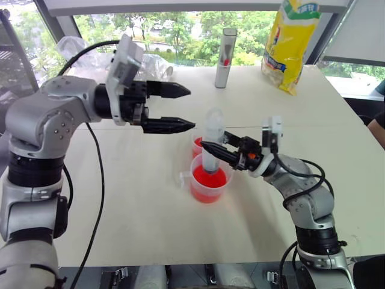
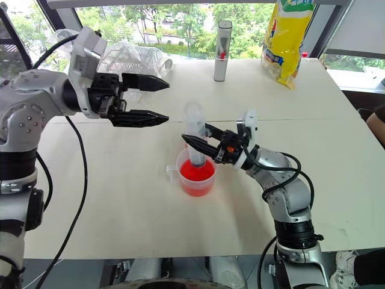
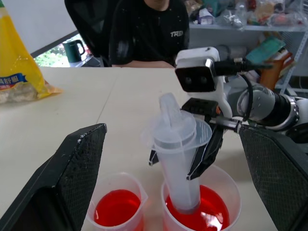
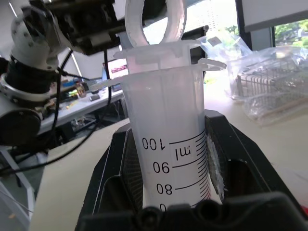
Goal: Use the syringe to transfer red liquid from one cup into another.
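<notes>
We see red liquid (image 1: 209, 179) glowing in the clear beaker (image 1: 207, 191), a frosted white syringe (image 1: 212, 139) with black markings, cream worktop (image 1: 138, 198), yellow bag (image 1: 292, 42).

Probably a lab — cluttered shelves (image 3: 250, 19), white table (image 1: 150, 198), windows (image 1: 174, 30)

On the table (image 1: 120, 198), the large clear plastic syringe (image 1: 212, 141) stands upright in the handled clear measuring beaker (image 1: 209, 183), the smaller clear plastic cup (image 1: 197, 144) just behind it, an upright grey-white tube (image 1: 226, 58) and a yellow bag (image 1: 291, 42) at the far edge.
</notes>
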Robot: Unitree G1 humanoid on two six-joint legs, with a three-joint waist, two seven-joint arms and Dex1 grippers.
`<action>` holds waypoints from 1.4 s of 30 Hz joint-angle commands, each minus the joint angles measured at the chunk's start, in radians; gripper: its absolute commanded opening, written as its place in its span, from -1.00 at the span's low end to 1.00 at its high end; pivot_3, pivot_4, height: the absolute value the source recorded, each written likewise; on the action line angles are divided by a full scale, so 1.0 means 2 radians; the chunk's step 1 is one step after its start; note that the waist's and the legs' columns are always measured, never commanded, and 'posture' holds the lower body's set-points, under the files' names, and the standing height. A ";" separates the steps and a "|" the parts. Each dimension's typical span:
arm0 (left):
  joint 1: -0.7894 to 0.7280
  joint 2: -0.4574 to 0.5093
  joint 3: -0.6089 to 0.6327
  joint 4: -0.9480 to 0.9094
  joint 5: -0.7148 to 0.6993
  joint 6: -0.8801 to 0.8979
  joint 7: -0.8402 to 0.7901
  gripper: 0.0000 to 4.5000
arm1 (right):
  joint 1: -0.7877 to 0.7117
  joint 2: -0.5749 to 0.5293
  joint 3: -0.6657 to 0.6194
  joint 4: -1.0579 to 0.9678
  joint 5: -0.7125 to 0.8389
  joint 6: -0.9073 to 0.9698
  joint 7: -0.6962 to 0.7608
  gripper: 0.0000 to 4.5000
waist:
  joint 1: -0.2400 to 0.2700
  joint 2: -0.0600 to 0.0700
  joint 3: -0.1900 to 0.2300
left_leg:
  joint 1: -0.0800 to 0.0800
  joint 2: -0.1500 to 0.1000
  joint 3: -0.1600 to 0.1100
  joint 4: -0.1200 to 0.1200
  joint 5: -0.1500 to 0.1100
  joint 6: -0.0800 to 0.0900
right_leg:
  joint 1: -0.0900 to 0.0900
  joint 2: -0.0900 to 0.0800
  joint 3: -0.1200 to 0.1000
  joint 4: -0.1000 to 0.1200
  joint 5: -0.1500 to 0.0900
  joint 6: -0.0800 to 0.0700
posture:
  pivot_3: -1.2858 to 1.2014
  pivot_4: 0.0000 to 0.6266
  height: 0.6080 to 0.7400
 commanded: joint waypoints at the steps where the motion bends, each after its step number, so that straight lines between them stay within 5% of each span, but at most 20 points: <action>1: -0.006 -0.011 -0.001 -0.014 -0.004 0.004 0.002 1.00 | 0.012 0.000 0.013 0.007 -0.017 -0.040 0.010 -0.38 | 0.000 0.000 0.000 | 0.000 0.000 0.000 0.000 0.000 0.000 | 0.000 0.000 0.000 0.000 0.000 0.000 | 0.03 -0.52 1.00; 21: 0.022 -0.075 -0.034 -0.037 0.024 0.020 0.053 1.00 | 0.019 -0.022 0.026 -0.001 -0.016 -0.047 0.009 -0.38 | 0.000 0.000 0.000 | 0.001 0.000 0.000 0.000 0.000 0.000 | 0.000 0.000 0.001 0.001 0.000 0.000 | 0.03 -0.52 1.00; 24: 0.024 -0.082 -0.037 -0.035 0.027 0.020 0.056 0.59 | 0.019 -0.025 0.027 -0.003 -0.015 -0.047 0.008 -0.38 | 0.000 0.000 0.000 | 0.001 0.000 0.000 0.000 0.000 0.000 | 0.000 0.000 0.001 0.001 0.000 0.000 | 0.03 -0.52 1.00; 31: 0.031 -0.091 -0.041 -0.035 0.029 0.023 0.062 -0.97 | 0.018 -0.031 0.026 -0.005 -0.013 -0.045 0.008 -0.38 | 0.000 0.000 0.000 | 0.001 0.000 0.000 0.000 0.000 0.000 | 0.000 0.000 0.001 0.001 0.000 0.000 | 0.03 -0.52 1.00; 42: 0.028 -0.081 -0.032 -0.038 0.027 0.026 0.061 -0.97 | 0.016 -0.049 0.025 -0.025 0.006 -0.022 0.017 -0.38 | 0.001 0.000 0.000 | 0.001 0.000 0.000 0.000 0.000 0.000 | 0.001 0.000 0.001 0.001 0.000 0.000 | 0.03 -0.52 1.00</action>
